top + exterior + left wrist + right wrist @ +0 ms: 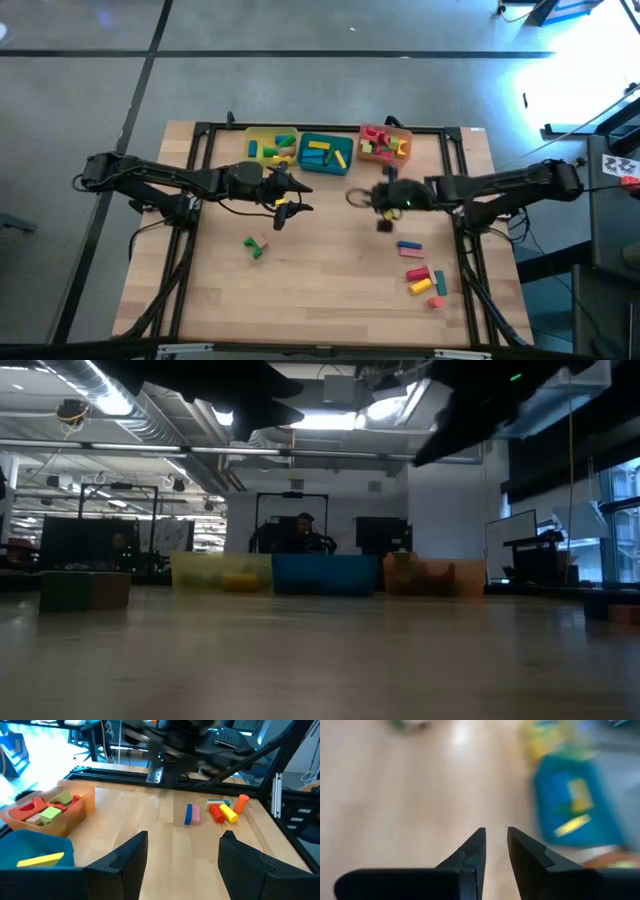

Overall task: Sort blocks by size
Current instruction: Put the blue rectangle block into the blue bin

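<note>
Blocks lie loose on the wooden table: a green and tan pair [253, 246] at the near left and a blue, pink, red, yellow and orange group [420, 272] at the near right, which also shows in the left wrist view [215, 812]. More blocks fill the yellow tray [272, 148], teal tray [325, 152] and orange tray [385, 143] at the far edge. My left gripper [185, 837] hovers open near the yellow and teal trays [303, 197], with nothing between its fingers. My right gripper [356, 196] hangs near the orange tray, its fingers [496, 831] nearly together and holding nothing.
A black frame [200, 170] runs along the table's left, far and right sides. Bare wood [330, 270] lies between the two loose groups of blocks. In the low view the three trays [325, 573] stand in a row at the back, and a person sits in the room beyond.
</note>
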Available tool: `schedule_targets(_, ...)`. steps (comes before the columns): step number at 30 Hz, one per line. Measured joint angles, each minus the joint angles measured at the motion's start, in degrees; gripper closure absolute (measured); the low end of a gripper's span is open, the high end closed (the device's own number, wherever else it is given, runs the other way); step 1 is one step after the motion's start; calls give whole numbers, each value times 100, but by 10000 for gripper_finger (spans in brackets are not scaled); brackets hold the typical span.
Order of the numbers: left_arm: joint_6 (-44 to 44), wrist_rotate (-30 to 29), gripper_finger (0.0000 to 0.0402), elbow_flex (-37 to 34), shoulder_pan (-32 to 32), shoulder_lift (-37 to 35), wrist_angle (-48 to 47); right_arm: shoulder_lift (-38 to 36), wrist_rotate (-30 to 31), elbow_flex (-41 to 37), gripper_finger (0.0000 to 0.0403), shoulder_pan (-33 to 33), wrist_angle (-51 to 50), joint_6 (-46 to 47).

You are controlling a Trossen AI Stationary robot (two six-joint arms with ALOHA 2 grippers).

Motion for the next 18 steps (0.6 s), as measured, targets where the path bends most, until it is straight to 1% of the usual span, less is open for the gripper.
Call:
schedule_targets(2,87,-1,196,-3,0,4,1,-129,-430,0,320,283,-464,539)
schedule_targets(4,92,-26,196,-109,0,4,126,-173,-732,0,320,501,-800,1251)
schedule_targets(6,-19,-205,196,-385,-22,2,417,-177,-944,0,317,656,-1118,1952)
schedule_targets(8,-113,-393,196,-752,-24,-54,822,-144,-1161,0,307,767,-1434,2446)
schedule_targets(12,-320,-538,196,-1499,-15,-190,1689,-73,-1554,-5,268,879,-2005,3179)
schedule_targets(18,-399,-534,196,-2194,-59,-223,2639,51,-1629,1,198,866,-2840,3858)
